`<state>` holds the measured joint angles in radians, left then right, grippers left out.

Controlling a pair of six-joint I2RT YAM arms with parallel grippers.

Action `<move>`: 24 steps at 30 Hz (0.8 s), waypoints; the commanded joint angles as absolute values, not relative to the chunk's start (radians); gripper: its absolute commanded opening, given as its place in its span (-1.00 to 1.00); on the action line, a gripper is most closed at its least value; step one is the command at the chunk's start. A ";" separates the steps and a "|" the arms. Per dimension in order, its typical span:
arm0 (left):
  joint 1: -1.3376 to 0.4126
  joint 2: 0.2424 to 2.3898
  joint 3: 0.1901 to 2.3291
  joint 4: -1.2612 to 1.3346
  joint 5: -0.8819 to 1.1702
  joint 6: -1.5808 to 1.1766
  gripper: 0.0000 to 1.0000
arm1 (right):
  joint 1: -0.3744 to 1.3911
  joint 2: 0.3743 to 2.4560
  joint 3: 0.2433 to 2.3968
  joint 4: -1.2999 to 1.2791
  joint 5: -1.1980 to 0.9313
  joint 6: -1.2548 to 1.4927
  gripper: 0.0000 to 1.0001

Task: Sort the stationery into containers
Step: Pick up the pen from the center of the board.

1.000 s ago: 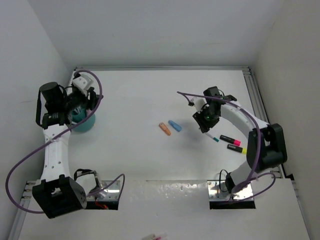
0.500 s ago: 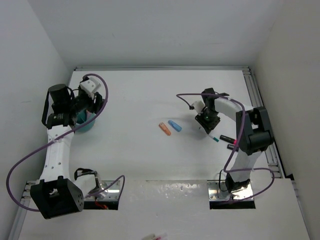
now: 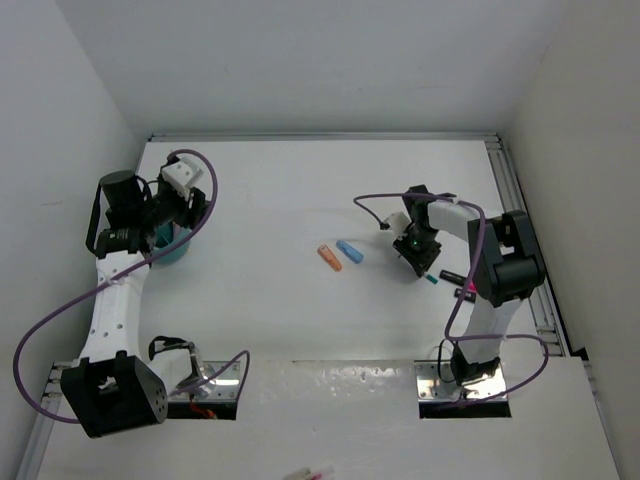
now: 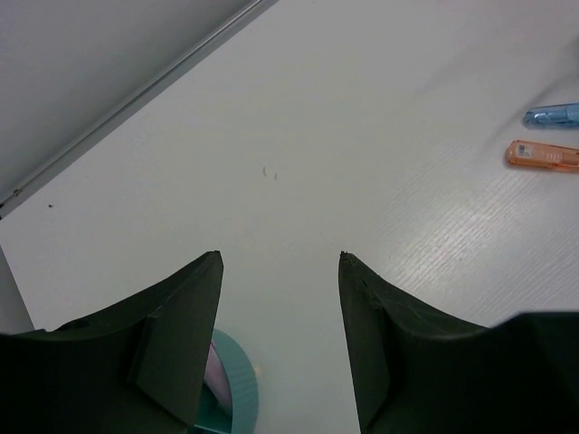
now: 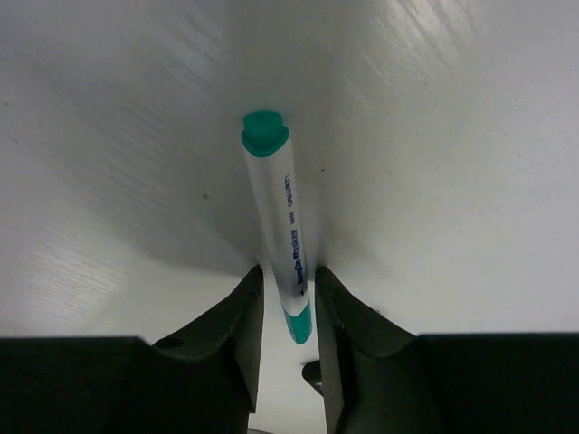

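Right wrist view alone shows it: teal-ended white pen point(image 5: 276, 217) flat on the table point(image 5: 434, 136), right of centre. Right gripper point(image 5: 289, 271) straddles it, jaws narrow, hugging both sides. Whether it's actually pinched I can't tell. Top view shows only the pen's teal tip.

Left gripper point(image 4: 280, 262) is spread and empty over the teal cup point(image 4: 242, 391) at far left. A lilac-pink item point(image 4: 213, 375) sits inside the cup.

Orange highlighter point(image 3: 329, 258) and blue highlighter point(image 3: 349, 251) lie mid-table.

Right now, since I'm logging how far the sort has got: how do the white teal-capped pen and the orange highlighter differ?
The pen is long, thin and white with teal ends; the orange highlighter is short, stubby and orange. The pen lies between the right gripper's fingers; the orange highlighter lies free beside a blue highlighter, no gripper near it. Both lie flat on the table.
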<state>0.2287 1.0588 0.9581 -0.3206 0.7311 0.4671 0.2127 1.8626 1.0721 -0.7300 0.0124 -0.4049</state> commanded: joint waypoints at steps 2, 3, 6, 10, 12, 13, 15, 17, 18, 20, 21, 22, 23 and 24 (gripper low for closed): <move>0.221 1.046 0.959 -0.275 0.729 0.460 0.21 | 0.192 1.885 1.028 -0.667 0.037 -0.434 -0.47; 0.221 1.046 0.957 -0.273 0.732 0.453 0.21 | 0.190 1.885 1.019 -0.658 0.038 -0.433 -0.51; 0.221 1.039 0.951 -0.249 0.744 0.404 0.21 | 0.193 1.873 1.023 -0.655 0.032 -0.425 -0.74; 0.236 1.037 0.954 -0.193 0.843 0.249 0.21 | 0.233 1.803 1.075 -0.701 -0.088 -0.384 -1.00; 0.226 1.032 0.953 -0.155 0.942 0.131 0.21 | 0.251 1.763 1.141 -0.730 -0.168 -0.347 -1.00; 0.209 1.032 0.943 -0.099 0.965 0.082 0.21 | 0.273 1.731 1.169 -0.741 -0.257 -0.300 -1.00; 0.183 1.034 0.934 -0.048 1.006 -0.059 0.22 | 0.299 1.710 1.256 -0.759 -0.336 -0.240 -1.00; 0.143 1.029 0.922 0.020 1.026 -0.110 0.22 | 0.337 1.703 1.337 -0.765 -0.440 -0.129 -1.00; 0.131 1.025 0.920 0.032 1.026 -0.120 0.21 | 0.360 1.706 1.362 -0.765 -0.474 -0.053 -1.00; 0.091 1.000 0.923 0.003 1.012 -0.030 0.21 | 0.393 1.726 1.419 -0.761 -0.576 0.073 -1.00; 0.062 0.991 0.930 -0.062 1.008 0.033 0.21 | 0.400 1.733 1.434 -0.759 -0.607 0.109 -1.00; 0.048 0.976 0.943 -0.096 1.008 0.088 0.20 | 0.411 1.755 1.443 -0.753 -0.641 0.148 -1.00; 0.029 0.971 0.954 -0.133 1.006 0.206 0.20 | 0.425 1.766 1.457 -0.741 -0.710 0.182 -1.00; 0.011 0.969 0.969 -0.231 1.006 0.272 0.20 | 0.429 1.776 1.460 -0.732 -0.744 0.248 -1.00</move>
